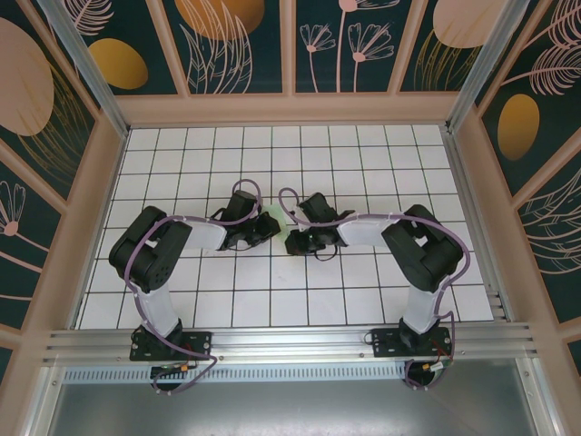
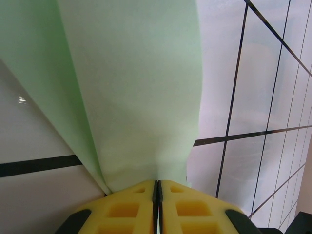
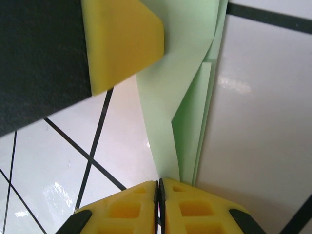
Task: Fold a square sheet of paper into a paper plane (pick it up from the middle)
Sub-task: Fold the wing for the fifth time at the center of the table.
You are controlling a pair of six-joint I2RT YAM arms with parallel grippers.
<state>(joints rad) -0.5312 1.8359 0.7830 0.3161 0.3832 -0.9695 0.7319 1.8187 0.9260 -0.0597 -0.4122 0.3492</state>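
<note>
The square sheet of paper (image 1: 277, 221) is pale mint green and folded into a narrow, layered strip. It lies between my two grippers on the middle of the tiled floor. In the left wrist view the paper (image 2: 131, 97) spreads upward from the left gripper (image 2: 157, 184), whose yellow jaws are pressed shut on its lower edge. In the right wrist view the paper (image 3: 183, 97) shows overlapping flaps and narrows down into the right gripper (image 3: 159, 183), also shut on it. The left gripper's yellow finger (image 3: 122, 44) shows at the upper left there. From above, the left gripper (image 1: 266, 225) and right gripper (image 1: 292, 238) nearly meet.
The white gridded tile floor (image 1: 300, 291) is walled in by tan frames and patterned panels. An aluminium rail (image 1: 290, 343) runs along the near edge by the arm bases. Purple cables loop over both arms.
</note>
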